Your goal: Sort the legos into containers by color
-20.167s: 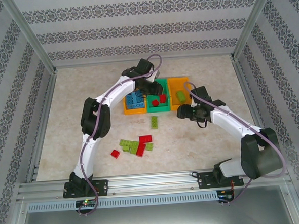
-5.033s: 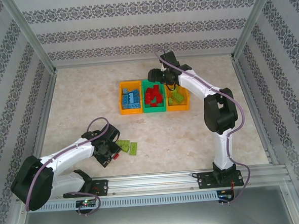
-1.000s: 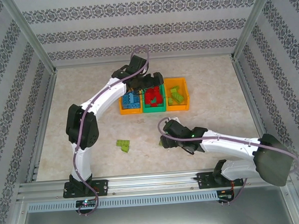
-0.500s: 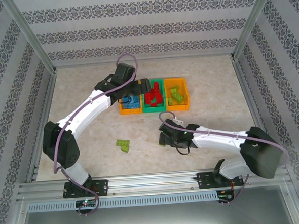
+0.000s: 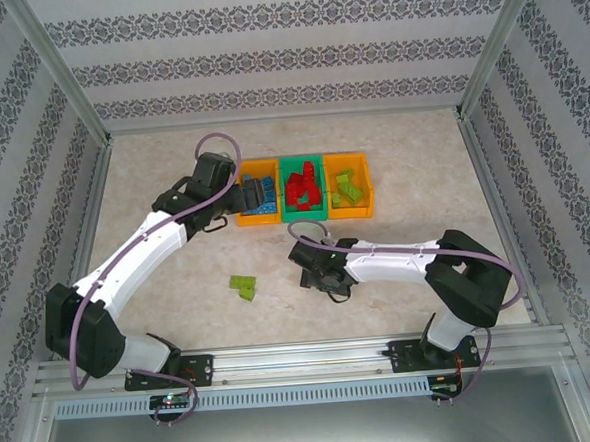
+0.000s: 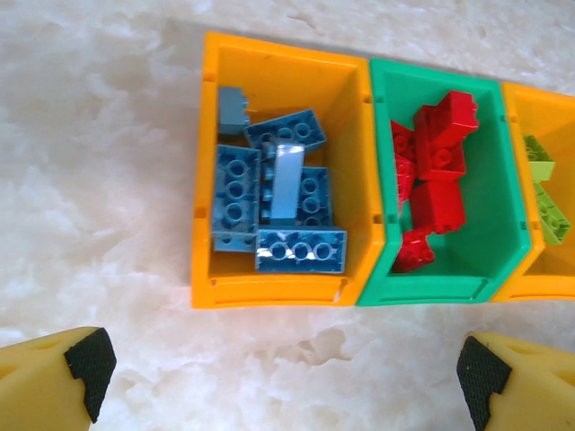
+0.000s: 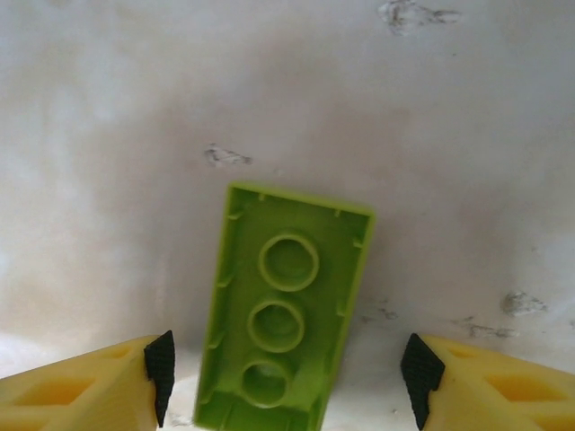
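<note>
1. Left gripper [image 6: 283,382]: jaws spread wide with nothing between them, only bare surface [image 6: 108,180]. It hangs just on the near side of the containers, its yellow fingers [image 6: 54,382] low in the corners of the wrist view.
2. Containers stand in a row, touching side by side: left orange bin [image 6: 205,180], green bin [image 6: 431,289], right orange bin [image 6: 514,108].
3. Left orange bin holds the light blue bricks [image 6: 269,202], piled loosely, one on edge.
4. Green bin holds the red bricks [image 6: 440,171], stacked toward its left side.
5. Right orange bin holds light green bricks [image 6: 544,180], partly cut off at the edge of the wrist view.
6. Right gripper [image 5: 313,273]: low over the surface, in front of the bins and well apart from them.
7. Right wrist view: one light green brick [image 7: 286,332] lies underside up on the surface, between the jaws. Jaws stand apart on either side of it, a gap showing on each flank; no contact seen.
8. A small clump of light green bricks [image 5: 244,285] lies loose on the surface, left of the right gripper.
</note>
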